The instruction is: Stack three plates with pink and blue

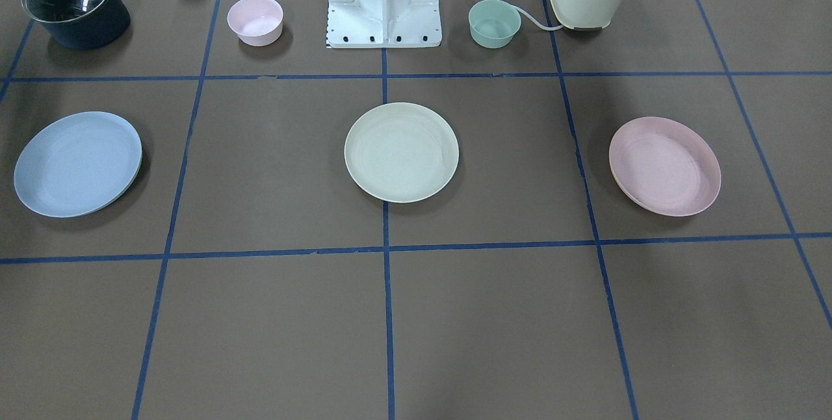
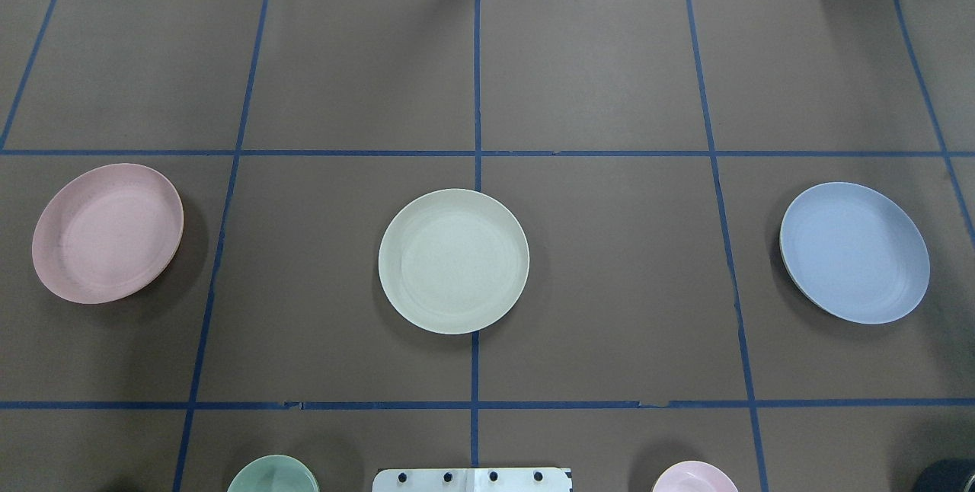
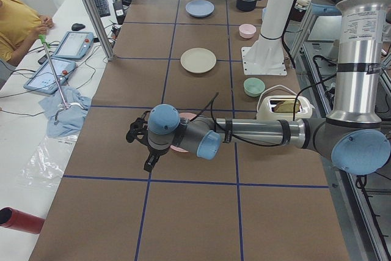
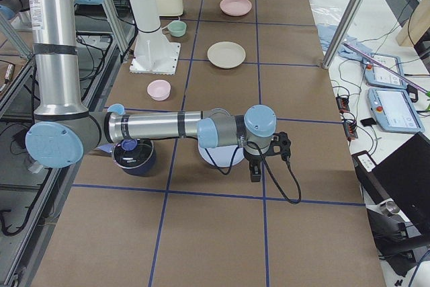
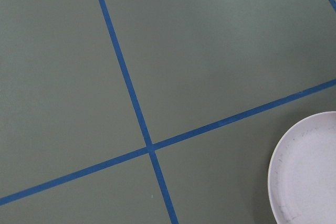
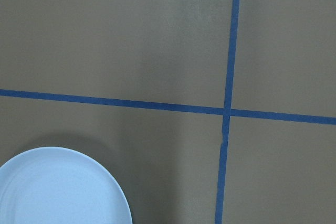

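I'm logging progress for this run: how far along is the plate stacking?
Done: nothing. The pink plate, cream plate and blue plate lie apart in a row, none on another. In hand: no plate is lifted. The left gripper hovers near the pink plate and the right gripper near the blue plate; they are both open. Left: all the stacking.

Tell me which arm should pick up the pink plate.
Left. The left arm reaches out above the pink plate, which lies on the robot's left; the right arm is over the blue plate.
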